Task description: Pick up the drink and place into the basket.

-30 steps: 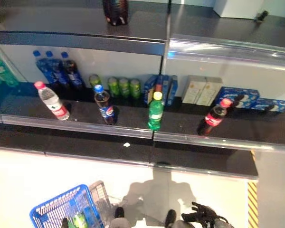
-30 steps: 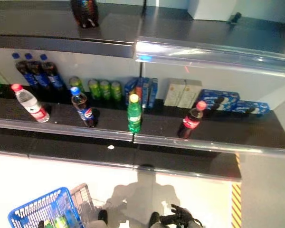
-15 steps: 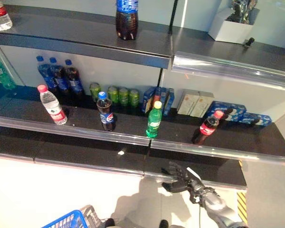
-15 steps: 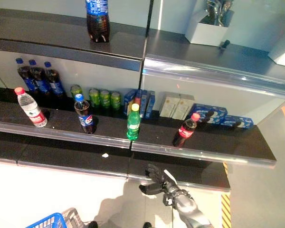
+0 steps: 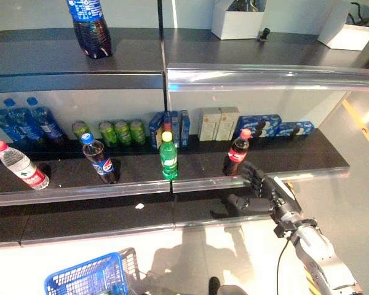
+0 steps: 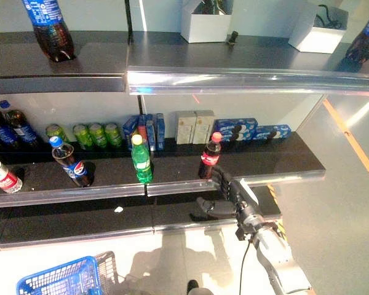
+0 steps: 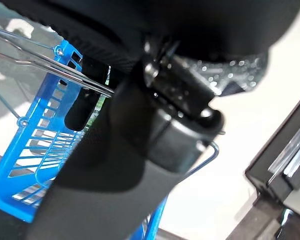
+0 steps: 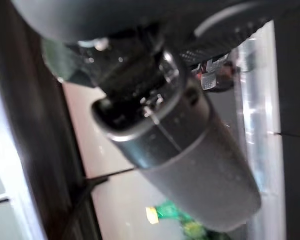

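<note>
A red-capped cola bottle (image 5: 235, 153) stands upright at the front of the dark middle shelf (image 5: 307, 166). My right hand (image 5: 262, 190) is open with spread fingers at the shelf's front lip, just right of and below that bottle, not touching it. Further left along the shelf stand a green bottle (image 5: 168, 157), a blue-capped cola bottle (image 5: 98, 161) and a water bottle (image 5: 19, 166). The blue basket (image 5: 80, 278) hangs at the lower left. In the left wrist view my left hand (image 7: 140, 150) is shut on the basket's wire handle (image 7: 212, 150), and a green-labelled item shows inside.
Green cans (image 5: 120, 131), cartons (image 5: 218, 123) and blue boxes (image 5: 270, 126) line the back of the middle shelf. The top shelf carries a large cola bottle (image 5: 89, 27) and white boxes (image 5: 237, 21). A lower dark ledge (image 5: 80, 215) juts out below.
The whole view has shifted as the camera moved. My right hand has risen from near the floor to the shelf lip beside the red-capped cola bottle.
</note>
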Motion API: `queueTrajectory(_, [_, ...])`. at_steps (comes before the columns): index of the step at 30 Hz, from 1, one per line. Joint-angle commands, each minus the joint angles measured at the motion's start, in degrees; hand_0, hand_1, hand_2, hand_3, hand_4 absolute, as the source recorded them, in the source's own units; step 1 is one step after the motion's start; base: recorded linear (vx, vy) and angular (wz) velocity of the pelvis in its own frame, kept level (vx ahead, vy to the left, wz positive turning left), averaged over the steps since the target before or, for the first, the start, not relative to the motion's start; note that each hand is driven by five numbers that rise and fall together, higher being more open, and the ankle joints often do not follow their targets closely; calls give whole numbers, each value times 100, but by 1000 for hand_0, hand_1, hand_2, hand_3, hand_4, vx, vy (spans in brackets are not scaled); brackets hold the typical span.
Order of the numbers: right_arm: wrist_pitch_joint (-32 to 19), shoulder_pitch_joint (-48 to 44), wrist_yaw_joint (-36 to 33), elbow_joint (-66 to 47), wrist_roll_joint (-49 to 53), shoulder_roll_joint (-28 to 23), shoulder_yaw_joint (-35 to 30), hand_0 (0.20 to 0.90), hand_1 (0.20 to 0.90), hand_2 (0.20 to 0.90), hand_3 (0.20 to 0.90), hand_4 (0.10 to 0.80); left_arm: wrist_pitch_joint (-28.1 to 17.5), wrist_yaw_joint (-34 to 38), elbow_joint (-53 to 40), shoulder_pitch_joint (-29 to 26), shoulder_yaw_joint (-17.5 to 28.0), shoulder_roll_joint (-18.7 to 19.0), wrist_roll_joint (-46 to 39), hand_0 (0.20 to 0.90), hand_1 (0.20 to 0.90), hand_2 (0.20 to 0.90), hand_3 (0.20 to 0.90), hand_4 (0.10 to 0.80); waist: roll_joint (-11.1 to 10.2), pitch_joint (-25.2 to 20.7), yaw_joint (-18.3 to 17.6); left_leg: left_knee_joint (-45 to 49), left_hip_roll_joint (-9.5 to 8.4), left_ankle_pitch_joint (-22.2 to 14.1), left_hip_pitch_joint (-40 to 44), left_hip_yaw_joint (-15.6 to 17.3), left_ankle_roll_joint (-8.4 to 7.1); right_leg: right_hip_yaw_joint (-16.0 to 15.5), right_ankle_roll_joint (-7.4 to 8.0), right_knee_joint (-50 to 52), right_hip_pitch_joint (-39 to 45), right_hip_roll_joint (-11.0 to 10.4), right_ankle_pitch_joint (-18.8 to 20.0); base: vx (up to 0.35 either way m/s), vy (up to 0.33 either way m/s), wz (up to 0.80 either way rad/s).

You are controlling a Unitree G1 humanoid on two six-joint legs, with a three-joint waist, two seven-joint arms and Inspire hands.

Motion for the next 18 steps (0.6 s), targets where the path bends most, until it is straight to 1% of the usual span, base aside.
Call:
queueTrajectory(1, [-975, -510, -870, -904, 123, 51, -617, 900, 900, 900, 900, 800, -471, -336, -199, -54, 359, 369, -14, 300, 300, 300, 200, 100, 9, -8, 15, 949, 256, -392, -245, -194, 86, 46, 223, 559, -268, -473, -217, 13, 36, 2])
queueTrajectory(3, [-1076, -661, -1318, -847, -191, 130, -611, 900, 900, 900, 900, 800, -495, -272, -270, -108, 281, 316, 32, 300, 300, 300, 200, 100, 46, 57, 49, 1158, 250, -421, -404, -230, 87, 37, 180, 684, -366, -487, -265, -14, 36, 2])
queueTrajectory(5, [-1060, -881, -1824, -812, -225, 129, -625, 900, 900, 900, 900, 800, -541, -91, -429, -180, 124, 248, 87, 300, 300, 300, 200, 100, 92, 196, 123, 1448, 229, -411, -670, -333, 90, 52, 122, 849, -504, -498, -316, -44, 36, 2])
queueTrajectory(10, [-1035, -1282, -2395, -604, -437, 125, -636, 900, 900, 900, 900, 800, -609, 241, -629, -268, -15, 173, 232, 300, 300, 300, 200, 100, 168, 493, 221, 1845, 172, -381, -1067, -522, 82, 65, 42, 1107, -733, -540, -378, -44, 25, 10])
queueTrajectory(14, [-1057, -1546, -2786, -406, -547, 140, -629, 900, 900, 900, 900, 800, -603, 288, -728, -269, -72, 194, 243, 300, 300, 300, 200, 100, 207, 722, 297, 2090, 121, -331, -1300, -665, 75, 86, 1, 1273, -866, -568, -385, -32, 11, 8])
queueTrajectory(15, [-1071, -1720, -2983, -291, -651, 157, -599, 900, 900, 900, 900, 800, -608, 286, -765, -317, -128, 206, 203, 300, 300, 300, 200, 100, 225, 846, 327, 2193, 95, -300, -1415, -738, 69, 91, -17, 1337, -936, -582, -380, -53, 8, 9])
queueTrajectory(18, [-1046, -1900, -3165, -210, -751, 163, -579, 900, 900, 900, 900, 800, -619, 315, -824, -372, -183, 213, 176, 300, 300, 300, 200, 100, 248, 946, 347, 2282, 81, -267, -1524, -802, 64, 89, -39, 1399, -1009, -579, -386, -50, 1, 8])
